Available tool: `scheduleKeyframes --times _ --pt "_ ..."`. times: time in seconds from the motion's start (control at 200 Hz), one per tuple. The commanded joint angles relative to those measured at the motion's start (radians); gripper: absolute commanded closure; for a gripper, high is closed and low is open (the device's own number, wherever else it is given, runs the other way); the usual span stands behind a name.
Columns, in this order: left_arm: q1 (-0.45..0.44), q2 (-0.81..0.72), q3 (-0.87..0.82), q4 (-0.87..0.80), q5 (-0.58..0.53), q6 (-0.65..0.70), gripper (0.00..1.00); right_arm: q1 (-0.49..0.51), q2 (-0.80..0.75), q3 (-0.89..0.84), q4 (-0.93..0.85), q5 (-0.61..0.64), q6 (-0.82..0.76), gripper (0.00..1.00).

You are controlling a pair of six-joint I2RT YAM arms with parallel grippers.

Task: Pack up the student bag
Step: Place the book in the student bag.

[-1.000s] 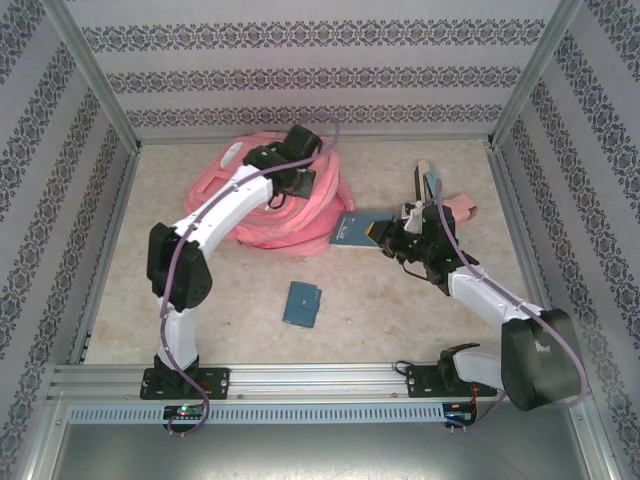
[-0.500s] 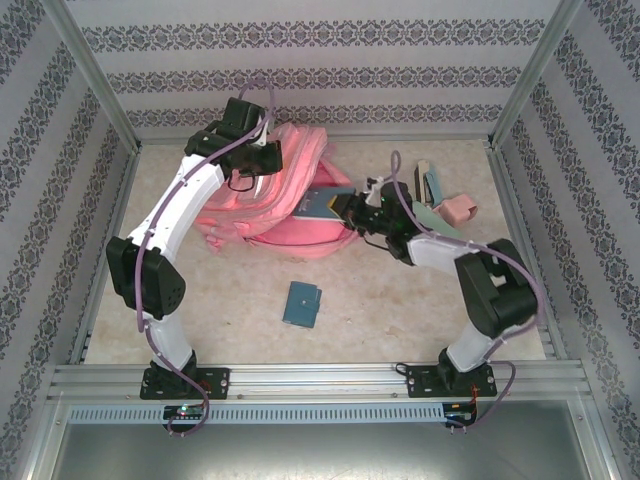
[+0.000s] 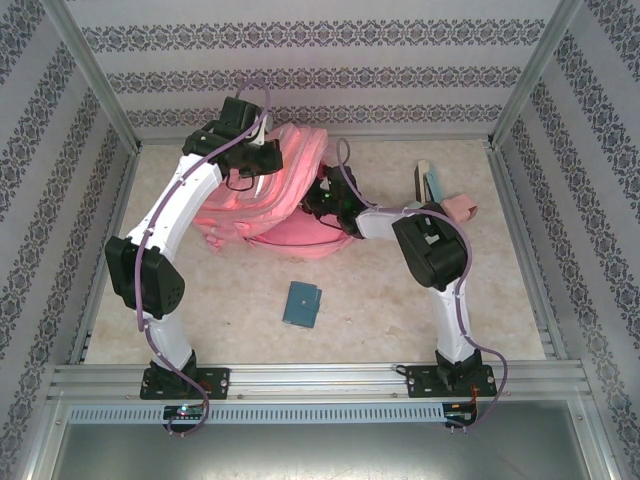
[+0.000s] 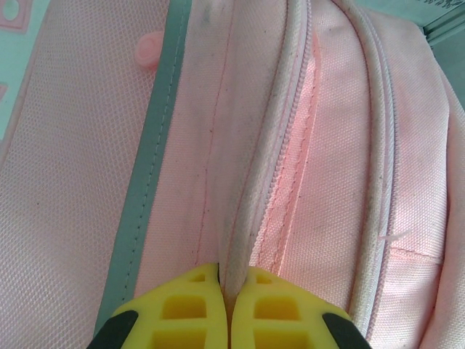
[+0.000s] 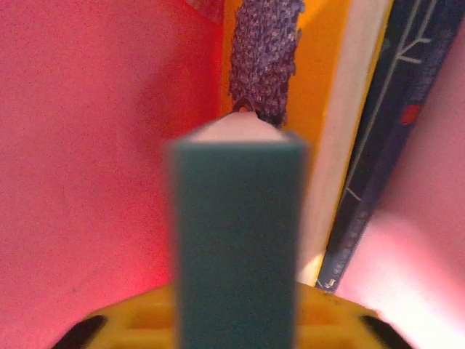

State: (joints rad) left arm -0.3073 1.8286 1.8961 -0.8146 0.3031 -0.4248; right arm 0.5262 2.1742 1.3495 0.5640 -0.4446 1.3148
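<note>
Top external: one pink student bag (image 3: 300,165) lies just left of centre on the table (image 3: 400,290), one teal book (image 3: 302,304) nearer. The left claw (image 4: 229,280) clamps the bag's seam; the right claw (image 3: 322,200) reaches inside, another teal book (image 5: 236,240) between its fingers, grip unclear.

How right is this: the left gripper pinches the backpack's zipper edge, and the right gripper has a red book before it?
Not red: the right wrist view shows a teal book before the right gripper. The left gripper pinches the zipper edge of the pink backpack.
</note>
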Motion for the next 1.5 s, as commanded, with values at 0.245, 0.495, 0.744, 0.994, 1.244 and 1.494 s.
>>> scheduleKeyframes --times 0.245,0.495,0.744,0.994,1.244,1.494 --pt "0.007 -0.043 0.005 0.108 0.041 -0.009 1.0 -0.018 -0.064 -0.028 -0.285 0.0 -0.23 0.51" --pt "0.008 -0.041 0.004 0.098 0.037 0.0 1.0 -0.017 -0.107 -0.037 -0.392 0.013 -0.309 0.65" --pt "0.008 -0.046 -0.008 0.107 0.069 -0.01 1.0 -0.005 -0.059 0.025 -0.396 -0.017 -0.282 1.0" --pt "-0.004 -0.043 -0.015 0.134 0.115 -0.04 1.0 0.04 0.07 0.225 -0.388 -0.032 -0.179 1.0" --pt "-0.009 -0.045 -0.013 0.125 0.094 -0.032 1.0 0.072 0.149 0.381 -0.501 -0.034 -0.183 0.77" --pt "0.001 -0.055 -0.019 0.105 0.064 -0.011 1.0 0.067 -0.037 0.277 -0.642 0.043 -0.337 0.47"
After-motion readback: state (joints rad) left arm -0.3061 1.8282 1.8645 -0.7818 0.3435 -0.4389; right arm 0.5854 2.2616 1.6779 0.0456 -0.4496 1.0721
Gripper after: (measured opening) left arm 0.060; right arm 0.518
